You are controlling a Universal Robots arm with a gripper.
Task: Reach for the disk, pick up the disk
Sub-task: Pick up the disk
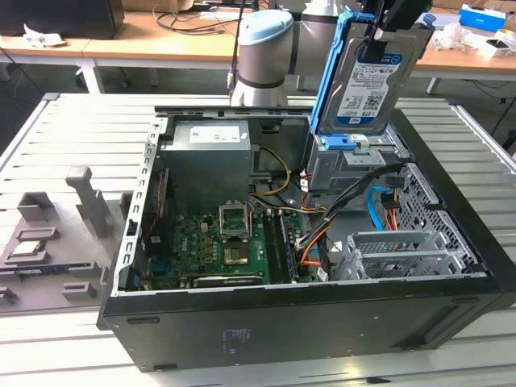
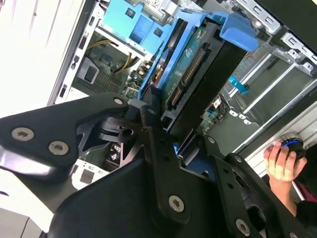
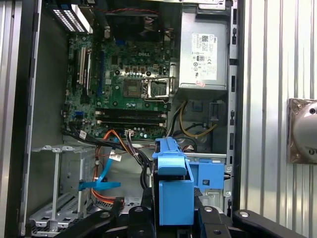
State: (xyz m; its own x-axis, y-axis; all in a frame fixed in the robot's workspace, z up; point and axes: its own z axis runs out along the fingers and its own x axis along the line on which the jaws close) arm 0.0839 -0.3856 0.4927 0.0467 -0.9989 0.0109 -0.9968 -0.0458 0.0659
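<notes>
The disk (image 1: 369, 76), silver-grey with a blue-and-white label and a blue rail frame, hangs upright above the open computer case (image 1: 242, 322), over the grey drive cage (image 1: 355, 165). My gripper (image 1: 389, 31) is shut on its upper edge. In the first wrist view the disk's blue frame (image 3: 172, 183) stands edge-on between my black fingers (image 3: 145, 206), high over the drive cage. In the second wrist view the disk (image 2: 190, 69) shows its green circuit board, and the gripper (image 2: 166, 126) clamps it from both sides.
Inside the case lie the motherboard (image 1: 214, 242), power supply (image 1: 210, 153), loose cables (image 1: 310, 238) and a second empty cage (image 1: 395, 246). A blue latch (image 1: 339, 142) sits on the drive cage. Grey fixtures (image 1: 48, 234) stand at the exterior view's left. A person's hand (image 2: 281, 162) rests beside the case.
</notes>
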